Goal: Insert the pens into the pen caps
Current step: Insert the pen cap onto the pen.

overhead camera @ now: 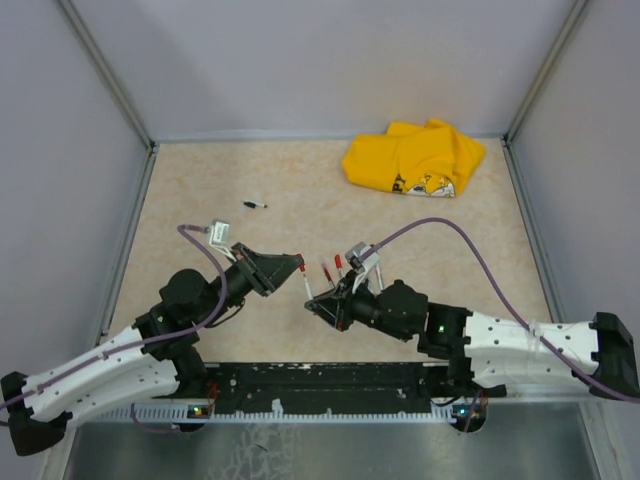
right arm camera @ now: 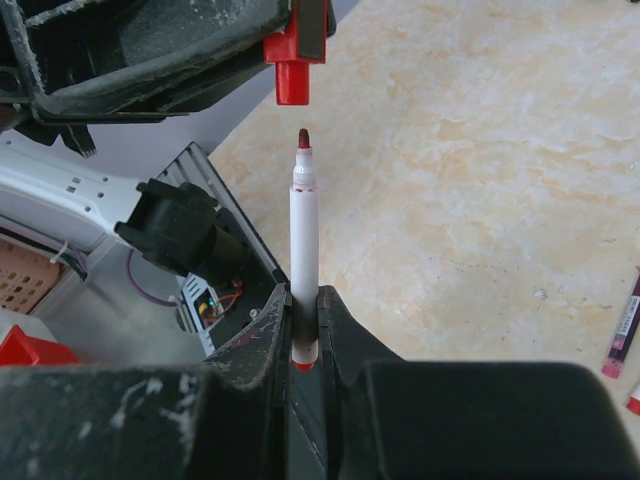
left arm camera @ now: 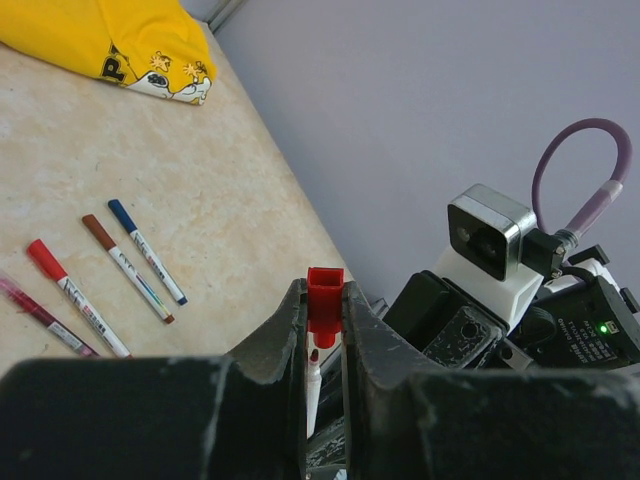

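Observation:
My left gripper (overhead camera: 298,268) is shut on a red pen cap (left arm camera: 325,295), gripped between its fingertips with the open end facing down at the pen. My right gripper (overhead camera: 312,303) is shut on the lower end of a white-barrelled red pen (right arm camera: 303,240), held with the tip pointing at the cap (right arm camera: 290,75). A small gap separates the tip from the cap. In the left wrist view the pen tip (left arm camera: 314,375) shows just under the cap. Several capped pens (left arm camera: 125,265) lie on the table beyond the grippers, also seen from above (overhead camera: 332,267).
A yellow cloth (overhead camera: 415,158) lies at the back right of the table. A small black-and-white pen (overhead camera: 255,204) lies alone at the back left. Grey walls (overhead camera: 300,60) enclose the beige tabletop (overhead camera: 200,180). The two arms meet near the front middle.

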Robot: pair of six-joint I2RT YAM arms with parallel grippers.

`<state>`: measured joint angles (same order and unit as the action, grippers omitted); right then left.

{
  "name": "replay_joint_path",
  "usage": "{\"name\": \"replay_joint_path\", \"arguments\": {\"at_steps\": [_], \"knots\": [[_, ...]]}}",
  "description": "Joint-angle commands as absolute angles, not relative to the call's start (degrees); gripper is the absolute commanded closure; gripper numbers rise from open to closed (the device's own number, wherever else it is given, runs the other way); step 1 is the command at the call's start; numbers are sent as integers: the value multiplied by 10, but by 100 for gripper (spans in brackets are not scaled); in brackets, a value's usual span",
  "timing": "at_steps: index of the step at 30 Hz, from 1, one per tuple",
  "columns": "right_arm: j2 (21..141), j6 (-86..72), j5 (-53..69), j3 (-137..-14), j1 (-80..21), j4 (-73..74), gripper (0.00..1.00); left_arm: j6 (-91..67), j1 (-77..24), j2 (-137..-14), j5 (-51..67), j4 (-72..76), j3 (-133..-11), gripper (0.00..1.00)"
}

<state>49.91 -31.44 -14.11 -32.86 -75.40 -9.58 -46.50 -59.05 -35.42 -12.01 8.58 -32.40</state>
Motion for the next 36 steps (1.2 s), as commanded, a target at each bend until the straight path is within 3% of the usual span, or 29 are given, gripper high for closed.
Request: {"name": "replay_joint_path", "arguments": {"at_steps": [1,36], "knots": [[497,-301,-142,-338,-758,-134,100,-468,-589,-358,-124,95,-320,95],[477,-304,-167,-328,-759,-124,100,-463,-589,-373,-120,92,-318,96]]}}
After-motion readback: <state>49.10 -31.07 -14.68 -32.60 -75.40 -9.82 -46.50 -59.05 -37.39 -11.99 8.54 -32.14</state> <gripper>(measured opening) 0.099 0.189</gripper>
